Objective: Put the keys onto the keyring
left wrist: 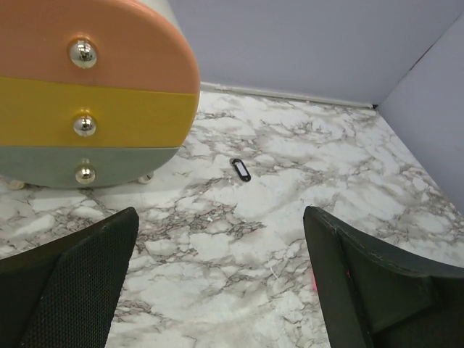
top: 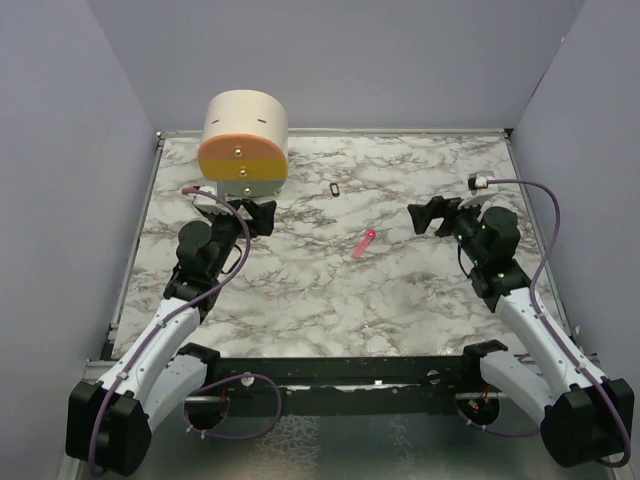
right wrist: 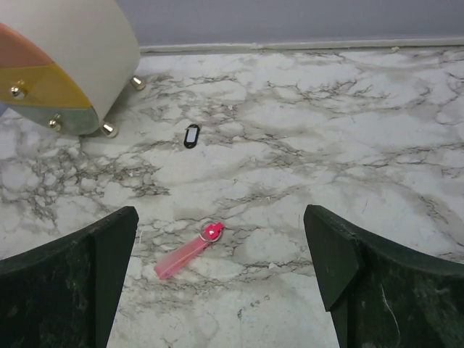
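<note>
Tools open over the counter (top: 300,300), keys and keyring untouched.
The left tool (top: 252,215) and right tool (top: 432,215) are held wide open, with nothing gripped. The pink keys (top: 364,243) are seen lying flat between them, nearer the right tool. The black keyring (top: 334,189) is found farther back, apart from the keys, near the drawer unit (top: 243,145).

my left claw (top: 255,215): wide open | my right claw (top: 426,218): wide open too | my arms: both reach forward, elbows bent, claws turned inward
</note>
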`<state>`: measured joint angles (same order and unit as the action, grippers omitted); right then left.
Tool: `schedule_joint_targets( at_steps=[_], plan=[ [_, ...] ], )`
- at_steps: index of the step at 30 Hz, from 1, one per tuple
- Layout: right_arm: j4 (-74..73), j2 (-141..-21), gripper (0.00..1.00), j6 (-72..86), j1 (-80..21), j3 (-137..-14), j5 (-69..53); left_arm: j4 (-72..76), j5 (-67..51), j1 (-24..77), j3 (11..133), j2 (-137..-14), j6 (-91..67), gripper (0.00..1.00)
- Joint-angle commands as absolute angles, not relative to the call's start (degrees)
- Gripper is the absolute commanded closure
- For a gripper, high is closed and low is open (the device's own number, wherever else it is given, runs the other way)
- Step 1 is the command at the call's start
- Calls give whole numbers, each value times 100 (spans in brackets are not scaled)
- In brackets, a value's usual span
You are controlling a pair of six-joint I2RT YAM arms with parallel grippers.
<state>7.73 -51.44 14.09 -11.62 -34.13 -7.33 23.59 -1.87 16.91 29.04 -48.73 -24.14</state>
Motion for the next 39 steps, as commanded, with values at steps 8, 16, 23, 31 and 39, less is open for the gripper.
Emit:
schedule_joint_targets(
  at_steps=[8, 16, 23, 31, 39],
  plan=[
    [1284, -4711, 0, 1953, -1178, -2923, -1401, 2275, 254, 1682, 2570, -4715, -3365, 1],
    [818, -4964, 0, 1734, -1177, -3159, -1125, 1840, -74, 1684, 2882, -4917, -3131, 1],
    [753, -5864, 0, 1668, -1350, -3410, -1072, 2009, 52, 2509, 2997, -5284, -2459, 1],
    [485, -7296, 0, 1223, -2887, -4175, 636, 1982, 1056, 3760, 3146, -6002, -2066, 10],
    [286, -8387, 22, 1104, -3510, -4860, 1526, 2231, 1955, 4674, 3013, -6571, -2079, 17]
  ],
)
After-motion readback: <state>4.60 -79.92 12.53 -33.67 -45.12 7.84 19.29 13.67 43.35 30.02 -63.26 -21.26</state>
